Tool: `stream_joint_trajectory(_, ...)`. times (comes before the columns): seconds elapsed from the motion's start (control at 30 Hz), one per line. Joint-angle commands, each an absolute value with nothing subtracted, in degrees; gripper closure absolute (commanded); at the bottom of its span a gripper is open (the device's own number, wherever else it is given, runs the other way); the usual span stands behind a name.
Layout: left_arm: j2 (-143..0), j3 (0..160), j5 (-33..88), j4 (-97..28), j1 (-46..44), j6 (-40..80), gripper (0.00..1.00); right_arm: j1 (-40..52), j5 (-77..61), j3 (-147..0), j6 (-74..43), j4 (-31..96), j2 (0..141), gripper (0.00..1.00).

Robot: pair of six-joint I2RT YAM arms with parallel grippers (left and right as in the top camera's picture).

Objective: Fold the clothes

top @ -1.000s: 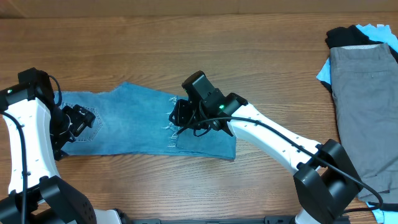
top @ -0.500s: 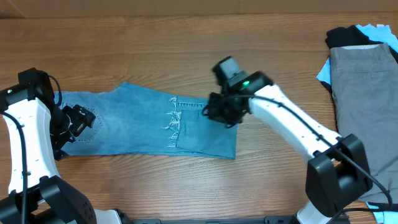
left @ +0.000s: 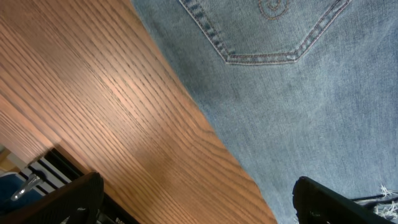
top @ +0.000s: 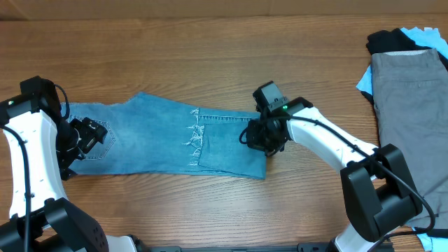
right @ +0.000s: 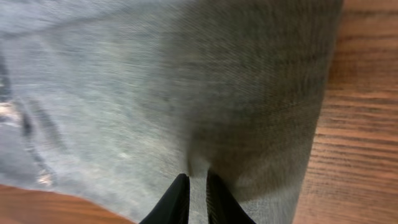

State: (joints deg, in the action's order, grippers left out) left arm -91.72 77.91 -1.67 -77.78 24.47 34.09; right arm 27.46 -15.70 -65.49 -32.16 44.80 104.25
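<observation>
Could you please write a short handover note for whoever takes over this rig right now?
Left end effector: open, holding nothing, above the back-pocket end of the light-blue denim jeans.
Right end effector: nearly shut, holding nothing, just above the jeans' right folded edge.
Jeans: flat on the brown wooden table.
Done: legs folded over once, frayed hems mid-length.
Left: the remaining folds into a compact bundle.

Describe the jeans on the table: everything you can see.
The jeans are light-blue, slightly faded denim, lying flat on the wooden table, folded over so a frayed white-threaded hem lies mid-length. A back pocket with curved stitching sits at the left end, below the open left pincer. The right pincer is empty, just above the cloth near the right edge.
</observation>
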Motion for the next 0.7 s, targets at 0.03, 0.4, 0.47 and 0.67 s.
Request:
stream_joint_trajectory(0.03, -91.6, 77.6, -1.4, -77.8, 24.3, 33.2, 0.00, 26.5, -15.8, -60.9, -33.2, 42.3, 103.0, 0.83)
stream_joint_trajectory(0.4, -91.6, 77.6, -1.4, -77.1, 24.3, 33.2, 0.00, 23.7, -16.8, -68.1, -31.0, 49.4, 99.9, 0.63)
stream_joint_trajectory(0.47, -91.6, 77.6, -1.4, -76.8, 24.3, 33.2, 0.00, 23.7, -15.0, -70.7, -31.0, 52.2, 98.7, 0.28)
stream_joint_trajectory(0.67, -91.6, 77.6, -1.4, -76.6, 24.3, 33.2, 0.00, 23.2, -5.8, -73.1, -31.0, 59.5, 97.4, 0.00)
